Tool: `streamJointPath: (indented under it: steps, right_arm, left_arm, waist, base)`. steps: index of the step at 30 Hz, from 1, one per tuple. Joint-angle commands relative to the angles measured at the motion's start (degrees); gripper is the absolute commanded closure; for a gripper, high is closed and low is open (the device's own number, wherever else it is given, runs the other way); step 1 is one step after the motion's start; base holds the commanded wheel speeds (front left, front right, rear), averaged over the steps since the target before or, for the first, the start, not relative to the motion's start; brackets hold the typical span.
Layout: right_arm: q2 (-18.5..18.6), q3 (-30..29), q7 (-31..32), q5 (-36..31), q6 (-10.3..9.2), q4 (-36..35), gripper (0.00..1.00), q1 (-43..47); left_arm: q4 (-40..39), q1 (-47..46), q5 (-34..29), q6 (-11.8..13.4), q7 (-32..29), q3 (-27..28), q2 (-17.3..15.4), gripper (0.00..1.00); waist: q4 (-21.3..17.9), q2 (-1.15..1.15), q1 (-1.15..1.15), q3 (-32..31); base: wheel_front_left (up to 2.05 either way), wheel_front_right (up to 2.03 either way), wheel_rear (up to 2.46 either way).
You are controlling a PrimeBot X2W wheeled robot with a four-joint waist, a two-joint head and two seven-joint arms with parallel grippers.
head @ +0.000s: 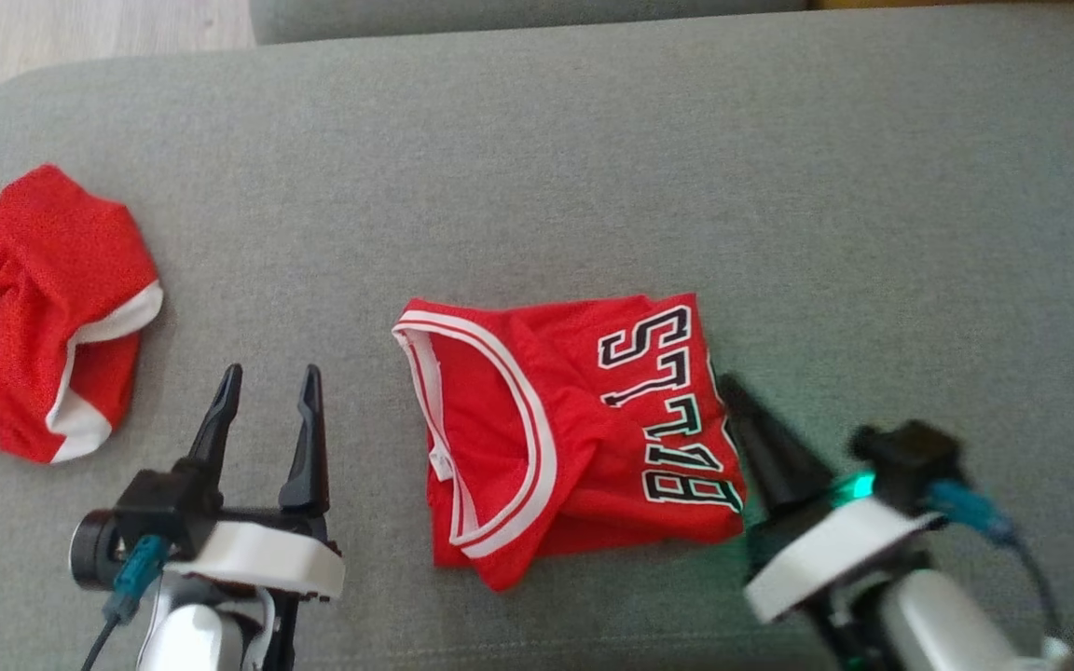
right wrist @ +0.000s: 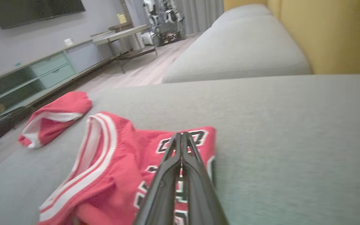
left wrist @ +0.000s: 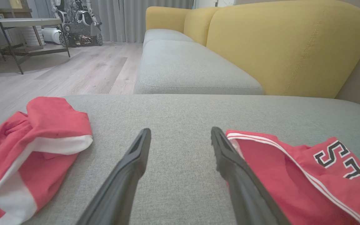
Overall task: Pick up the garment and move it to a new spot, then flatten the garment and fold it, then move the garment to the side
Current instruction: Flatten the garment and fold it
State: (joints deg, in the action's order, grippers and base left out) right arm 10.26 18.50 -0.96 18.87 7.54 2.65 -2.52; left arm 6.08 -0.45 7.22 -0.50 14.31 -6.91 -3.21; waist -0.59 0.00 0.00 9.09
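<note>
The jersey [head: 574, 429] lies folded into a compact red block on the grey cushion [head: 779, 168]; its white-trimmed neckline faces one way and its black-and-white lettering runs along the opposite edge. Judging by that shape, the folding looks done and only the move to the side remains.

The right gripper [head: 725, 380] is at the jersey's lettered edge with its two fingers pressed together; its own wrist view shows the tips over the letters. Whether any cloth is pinched between them cannot be told, since that spot is blurred. The left gripper [head: 272, 373] is just beside the jersey's neckline edge, apart from the cloth; its fingers are spread wide and hold nothing. Beyond it, well apart from the jersey, a second red garment [head: 43, 308] with white trim lies crumpled.

The likeliest trouble is a shallow catch; if the closed fingers have only the top layer, a pull would peel the fold open. A one-sided drag over the coarse cushion could bunch the lower layers and skew the block; if nothing is caught, the fingers would simply slide off the letters. Carrying the jersey toward the second garment risks running the two together; the spread fingers near the neckline could snag its loose trim.
</note>
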Motion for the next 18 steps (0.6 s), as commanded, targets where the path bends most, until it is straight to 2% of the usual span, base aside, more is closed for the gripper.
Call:
streamJointPath:
  steps: [1, 8, 16, 18]
  right_arm:
    - [0.0, 4.8, -0.2, 1.2, -0.05, -0.3, 1.00, -3.0]
    - [-0.2, 16.5, -1.8, 5.7, -0.05, 7.2, 1.00, -6.9]
    - [0.5, 27.4, -1.5, 12.6, -0.05, 15.8, 1.00, -11.1]
    - [0.6, 28.4, -1.4, 13.5, -0.05, 16.6, 1.00, -11.4]
  left_arm:
    - [-1.9, -3.1, 0.0, 0.1, 0.7, 1.3, -0.6, 0.00]
    - [-1.7, -4.6, 0.4, 0.1, 0.7, 0.7, -0.3, 0.00]
    - [-1.5, -5.5, 0.7, 0.3, 0.7, 0.4, -0.1, 0.00]
    - [-1.5, -5.5, 0.7, 0.3, 0.7, 0.3, -0.1, 0.00]
  waist:
    - [0.6, 0.00, 0.00, 0.7]
    - [1.9, 0.00, 0.00, 2.3]
    - [2.4, 0.00, 0.00, 3.4]
    - [2.4, 0.00, 0.00, 3.5]
  base:
    - [0.00, 0.00, 0.00]
    - [0.00, 0.00, 0.00]
    - [0.00, 0.00, 0.00]
    - [0.00, 0.00, 0.00]
